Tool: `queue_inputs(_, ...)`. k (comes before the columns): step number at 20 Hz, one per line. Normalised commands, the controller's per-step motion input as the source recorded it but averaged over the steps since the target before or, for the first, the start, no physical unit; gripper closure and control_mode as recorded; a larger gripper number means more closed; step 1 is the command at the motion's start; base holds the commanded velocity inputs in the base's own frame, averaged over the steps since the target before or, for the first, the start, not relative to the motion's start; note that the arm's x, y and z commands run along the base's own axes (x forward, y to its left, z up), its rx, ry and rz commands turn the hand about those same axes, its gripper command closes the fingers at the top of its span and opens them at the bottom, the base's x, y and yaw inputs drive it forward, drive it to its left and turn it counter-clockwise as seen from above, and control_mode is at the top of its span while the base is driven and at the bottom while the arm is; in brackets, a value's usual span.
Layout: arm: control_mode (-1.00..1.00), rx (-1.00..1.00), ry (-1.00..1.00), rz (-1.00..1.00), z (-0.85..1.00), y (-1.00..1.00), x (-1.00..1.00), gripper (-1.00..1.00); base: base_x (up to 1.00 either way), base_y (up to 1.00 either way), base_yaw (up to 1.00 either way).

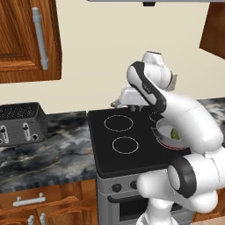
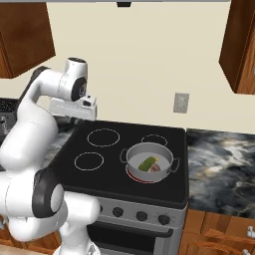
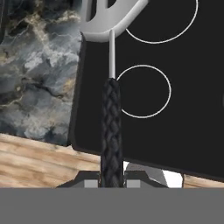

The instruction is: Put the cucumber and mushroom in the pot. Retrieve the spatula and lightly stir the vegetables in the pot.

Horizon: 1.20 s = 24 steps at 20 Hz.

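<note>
The spatula (image 3: 111, 109) is being held by the tool (image 3: 112, 183), whose jaws are pressed tight on the bottom of the black braided handle; in the hand view the handle is running straight up from the two finger tips into a thin silver shaft and then the pale slotted head, which is being cut off by the upper edge. Under the spatula the black stove (image 3: 183, 131) is lying with two white burner rings, and the shaft is passing just beside the nearer ring, close to the stove's edge where the marbled bench (image 3: 39, 87) is starting. In the right base view the tool (image 2: 74, 110) is being kept above the stove's rear corner on the side away from the pot (image 2: 148, 163), well apart from it. The pot is sitting on the stove's front burner nearest the light switch plate (image 2: 181, 102), with a reddish ring showing at its base. Inside the pot the cucumber (image 2: 147, 163) is lying tilted, and the mushroom (image 2: 156, 168) is lying touching or just beside it, toward the stove's front. In the left base view the pot (image 1: 163, 132) is being partly covered by the arm, with the green cucumber (image 1: 175, 133) showing inside, and a dark toaster (image 1: 21, 123) is standing on the bench well apart from the stove.
</note>
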Motion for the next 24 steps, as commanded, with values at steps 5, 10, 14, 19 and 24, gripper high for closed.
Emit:
queue_inputs(5, -1.0, 0.0, 0.03, 0.12, 0.29, -0.73, -0.39, 1.0, 0.0, 0.0, 0.0)
queue_inputs(10, -1.0, 0.0, -0.02, 0.01, 0.0, -0.71, -0.59, 1.0, 0.0, 0.0, 0.0)
queue_inputs(14, -1.0, 0.0, -0.06, 0.0, 0.0, -0.78, -0.34, 1.0, 0.0, 0.0, 0.0)
queue_inputs(19, -1.0, 0.01, -0.14, 0.0, 0.05, -0.6, -0.28, 1.0, 0.0, 0.0, 0.0)
queue_inputs(24, -1.0, -0.01, -0.04, -0.01, 0.0, -0.47, -0.38, 1.0, 0.0, 0.0, 0.0)
